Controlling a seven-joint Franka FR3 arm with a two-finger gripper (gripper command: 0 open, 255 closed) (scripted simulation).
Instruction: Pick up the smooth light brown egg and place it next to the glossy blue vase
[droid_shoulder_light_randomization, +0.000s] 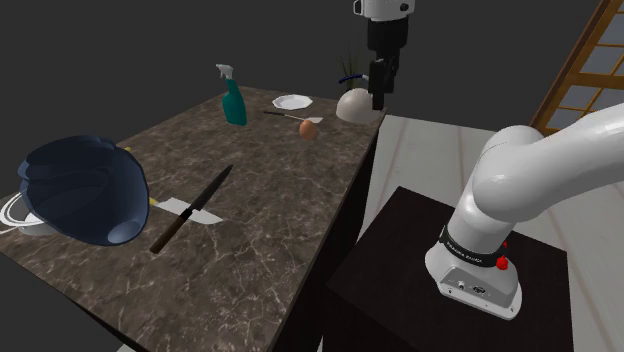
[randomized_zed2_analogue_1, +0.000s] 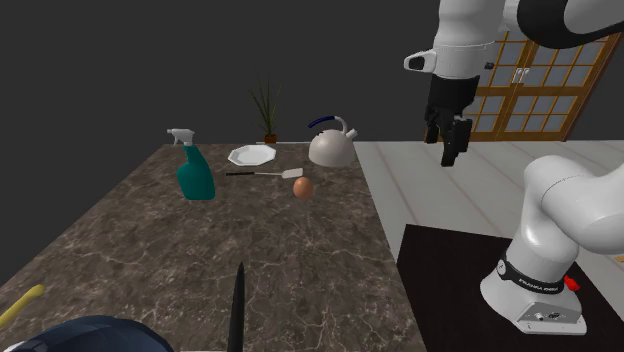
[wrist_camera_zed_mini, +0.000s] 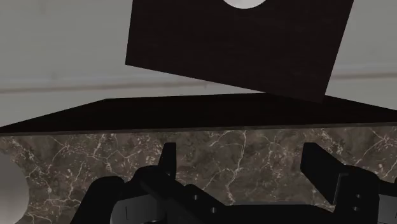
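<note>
Table (droid_shoulder_light_randomization: 290, 200): the wide middle stretch at the centre of the shoulder view is bare marble and open to passage. Upper centre: the egg (droid_shoulder_light_randomization: 308, 128) has open surface on its near side and toward the table's right edge. A spatula (droid_shoulder_light_randomization: 290, 116) lies just beside it on the far side, with a plate (droid_shoulder_light_randomization: 291, 102) beyond. A spray bottle (droid_shoulder_light_randomization: 233, 97) stands upright to the left, apart. A kettle (droid_shoulder_light_randomization: 357, 104) occupies the far right corner, near the gripper (droid_shoulder_light_randomization: 379, 98). Lower left: a knife (droid_shoulder_light_randomization: 192, 208) lies just right of the vase (droid_shoulder_light_randomization: 80, 190), obstructing that flank. The marble right of the knife is bare.
</note>
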